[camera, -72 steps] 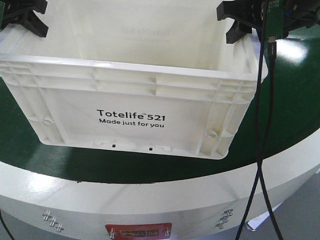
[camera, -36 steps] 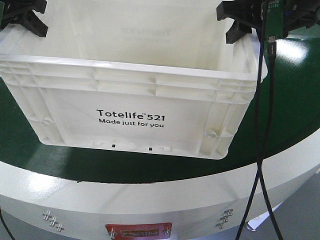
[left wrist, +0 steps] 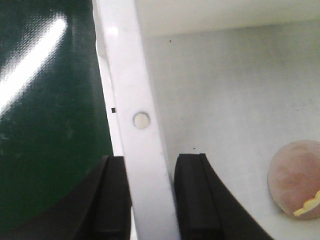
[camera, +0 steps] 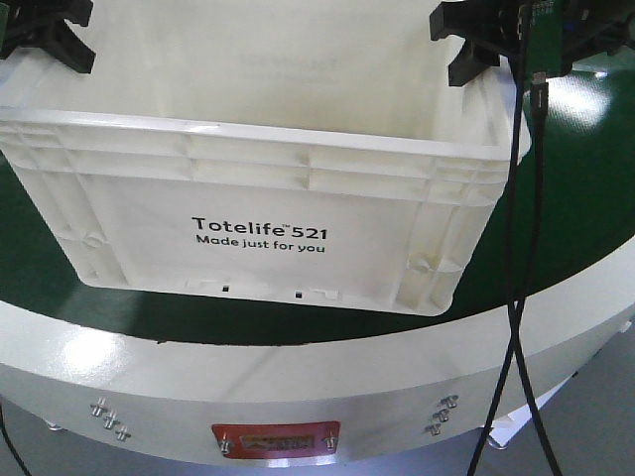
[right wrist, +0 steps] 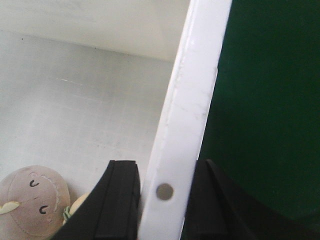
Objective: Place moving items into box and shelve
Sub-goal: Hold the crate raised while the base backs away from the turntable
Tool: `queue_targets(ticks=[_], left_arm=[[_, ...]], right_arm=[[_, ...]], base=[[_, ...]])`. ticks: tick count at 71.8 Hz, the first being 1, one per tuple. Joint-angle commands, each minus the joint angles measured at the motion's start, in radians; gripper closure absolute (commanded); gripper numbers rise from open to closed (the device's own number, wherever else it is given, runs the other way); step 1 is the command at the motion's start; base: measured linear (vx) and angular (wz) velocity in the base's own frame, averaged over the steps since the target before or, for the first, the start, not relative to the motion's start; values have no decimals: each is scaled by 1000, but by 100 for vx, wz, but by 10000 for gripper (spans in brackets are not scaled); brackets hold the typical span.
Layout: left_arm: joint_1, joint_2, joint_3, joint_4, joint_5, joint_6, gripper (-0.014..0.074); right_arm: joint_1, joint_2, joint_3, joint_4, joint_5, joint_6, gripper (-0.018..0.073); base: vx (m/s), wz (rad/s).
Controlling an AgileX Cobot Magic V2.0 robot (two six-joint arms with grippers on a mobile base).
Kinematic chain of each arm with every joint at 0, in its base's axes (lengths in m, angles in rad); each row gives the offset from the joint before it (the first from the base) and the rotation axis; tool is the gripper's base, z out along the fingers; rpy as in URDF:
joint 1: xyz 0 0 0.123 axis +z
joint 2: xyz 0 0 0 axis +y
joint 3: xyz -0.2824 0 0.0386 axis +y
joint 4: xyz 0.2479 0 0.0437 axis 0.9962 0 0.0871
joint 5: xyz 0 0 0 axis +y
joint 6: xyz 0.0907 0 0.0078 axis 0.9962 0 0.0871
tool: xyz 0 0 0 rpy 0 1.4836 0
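The box (camera: 258, 238) is a cream-white crate with black "Totelife 521" print, seen above the green table. My left gripper (camera: 45, 35) is at its left rim and my right gripper (camera: 476, 45) at its right rim. In the left wrist view the left gripper (left wrist: 152, 195) is shut on the box rim (left wrist: 135, 100), one finger on each side. The right wrist view shows the right gripper (right wrist: 165, 200) clamped the same way on the opposite rim (right wrist: 195, 90). A pink plush toy (left wrist: 295, 185) lies on the box floor; its stitched face (right wrist: 30, 197) shows in the right wrist view.
A round green table top (camera: 585, 198) with a broad white edge (camera: 298, 382) lies under the box. A red plate (camera: 276, 438) is fixed to that edge. Black cables (camera: 516, 297) hang down from the right arm in front of the table.
The box and both grippers keep their place in the front view, while the table edge and red plate have slid upward in the picture. Both grips are unchanged.
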Motion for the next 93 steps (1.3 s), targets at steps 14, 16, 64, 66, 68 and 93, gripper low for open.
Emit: queue_targets(ticks=[14, 16, 64, 66, 68, 93], left_arm=[[-13, -60, -45, -138, -101, 13, 613], [-13, -60, -45, -138, -101, 13, 613], [-13, -60, -45, -138, -101, 13, 613], [-13, -60, -45, -138, -101, 13, 613], [-13, -60, -45, -138, -101, 13, 613], [-13, -60, -45, -138, -101, 13, 613]], right_arm=[[10, -64, -38, 106, -113, -42, 571], [10, -64, -38, 106, -113, -42, 571], [10, -64, -38, 106, -112, -42, 571], [10, -64, -38, 106, -112, -42, 571], [10, -64, -38, 106, -112, -42, 571], [10, -64, -38, 106, -111, -42, 571]], base=[[-12, 4], [-15, 8], [-16, 12], [-13, 6], [-12, 7], [-10, 22]])
